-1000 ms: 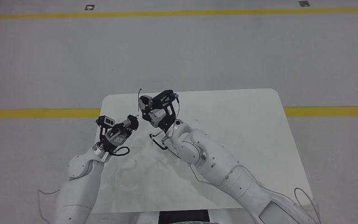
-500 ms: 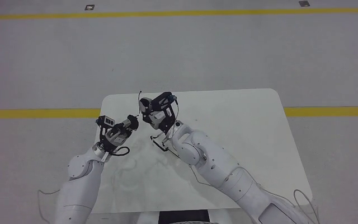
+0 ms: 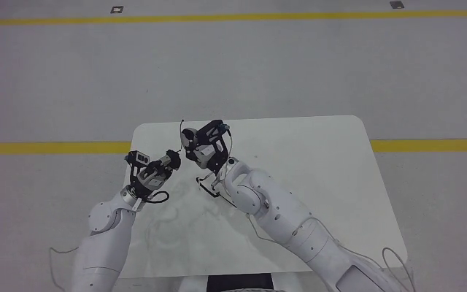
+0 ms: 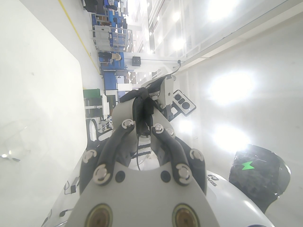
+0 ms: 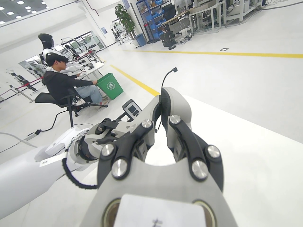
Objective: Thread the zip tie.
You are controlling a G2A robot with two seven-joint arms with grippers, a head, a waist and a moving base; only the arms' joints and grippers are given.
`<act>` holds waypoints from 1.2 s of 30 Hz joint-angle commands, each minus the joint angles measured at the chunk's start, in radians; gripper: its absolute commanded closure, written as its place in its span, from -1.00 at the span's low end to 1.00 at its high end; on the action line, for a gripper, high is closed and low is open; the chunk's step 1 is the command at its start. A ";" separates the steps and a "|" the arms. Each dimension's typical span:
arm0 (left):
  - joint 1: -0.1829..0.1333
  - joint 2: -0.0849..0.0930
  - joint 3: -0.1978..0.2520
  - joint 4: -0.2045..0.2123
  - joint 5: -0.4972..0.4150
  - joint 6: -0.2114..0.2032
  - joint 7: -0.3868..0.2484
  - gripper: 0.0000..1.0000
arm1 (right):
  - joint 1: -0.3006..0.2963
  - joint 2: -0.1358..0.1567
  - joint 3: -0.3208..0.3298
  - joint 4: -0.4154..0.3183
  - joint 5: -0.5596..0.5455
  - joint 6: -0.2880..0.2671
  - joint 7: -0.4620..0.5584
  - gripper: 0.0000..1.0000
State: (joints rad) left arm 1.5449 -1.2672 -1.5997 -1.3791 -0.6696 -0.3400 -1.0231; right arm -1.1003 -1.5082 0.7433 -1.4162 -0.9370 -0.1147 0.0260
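While the right gripper [image 5: 162, 102] pinches the black zip tie [image 5: 164, 79] above the white table [image 3: 306, 160], the left gripper [image 4: 142, 102], just beside it, is closed on the tie's tail.

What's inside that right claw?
A black zip tie, pinched in the shut right gripper; its head pokes out beyond. The pinched stretch is hidden.

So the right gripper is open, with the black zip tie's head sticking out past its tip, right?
Not open. The right gripper is shut on the black zip tie, whose head does stick out past its tip. The right wrist view shows this.
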 commanded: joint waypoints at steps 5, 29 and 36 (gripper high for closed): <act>0.000 0.000 0.000 0.000 0.000 0.000 0.000 1.00 | -0.005 -0.004 0.007 0.002 -0.002 -0.013 0.000 1.00; 0.000 0.000 0.000 0.000 0.000 0.000 0.000 1.00 | -0.002 -0.023 0.024 0.030 -0.016 -0.036 0.006 1.00; 0.000 0.000 0.000 0.000 0.000 0.000 0.000 1.00 | -0.011 -0.024 0.034 0.020 -0.028 -0.040 0.015 1.00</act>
State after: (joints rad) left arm 1.5449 -1.2672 -1.5997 -1.3791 -0.6696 -0.3400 -1.0231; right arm -1.1101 -1.5318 0.7757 -1.3948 -0.9637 -0.1548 0.0391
